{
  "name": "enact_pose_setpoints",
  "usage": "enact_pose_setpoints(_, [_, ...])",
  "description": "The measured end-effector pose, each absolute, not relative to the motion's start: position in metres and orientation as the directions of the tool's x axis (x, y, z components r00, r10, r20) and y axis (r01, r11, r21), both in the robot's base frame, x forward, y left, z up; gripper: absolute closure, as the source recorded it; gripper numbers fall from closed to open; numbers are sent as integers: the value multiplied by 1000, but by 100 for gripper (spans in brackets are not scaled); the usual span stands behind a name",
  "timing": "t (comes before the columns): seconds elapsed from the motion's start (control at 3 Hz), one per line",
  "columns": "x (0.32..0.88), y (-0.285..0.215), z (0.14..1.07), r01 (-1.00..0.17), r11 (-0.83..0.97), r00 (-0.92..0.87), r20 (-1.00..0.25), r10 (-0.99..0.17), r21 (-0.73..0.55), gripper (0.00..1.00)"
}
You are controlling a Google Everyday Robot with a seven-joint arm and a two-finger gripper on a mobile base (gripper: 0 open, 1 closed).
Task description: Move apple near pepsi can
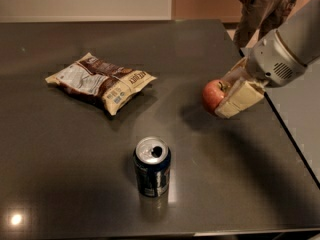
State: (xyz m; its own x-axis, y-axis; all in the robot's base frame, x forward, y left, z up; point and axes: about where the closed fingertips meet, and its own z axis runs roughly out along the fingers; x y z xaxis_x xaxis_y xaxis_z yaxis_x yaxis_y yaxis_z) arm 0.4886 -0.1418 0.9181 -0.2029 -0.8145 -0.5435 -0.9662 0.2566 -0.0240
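My hand is clenched on the apple, its pale fingers pressed to the fruit's far side from the can; the apple sits up and to the right of the can, well apart from it, and by the shadow beneath I judge it hangs clear of the counter. The can stands upright, opened top showing, toward the front of the counter; a snack bag lies behind and to the left of the can, out of my line of travel; a person stands far behind the can, past the counter's back corner.

What worries me from here: the apple is round and I seem to hold it near one side, so a quick swing toward the can could roll it out of my grip, and it might then run off the right edge. The can is tall and probably light; if I come in low or overshoot, the apple or my wrist could knock it over. Letting go too high would let the apple bounce and roll away from the can, so the set-down wants to be low, slow and just beside the can, not touching it.
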Motion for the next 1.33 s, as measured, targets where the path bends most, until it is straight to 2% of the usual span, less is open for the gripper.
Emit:
enact_pose_setpoints(0.67, [405, -112, 895, -994, 111, -83, -521, -850, -23, 100])
enact_pose_setpoints(1.33, [357, -96, 885, -996, 18, 25, -485, -874, -83, 100])
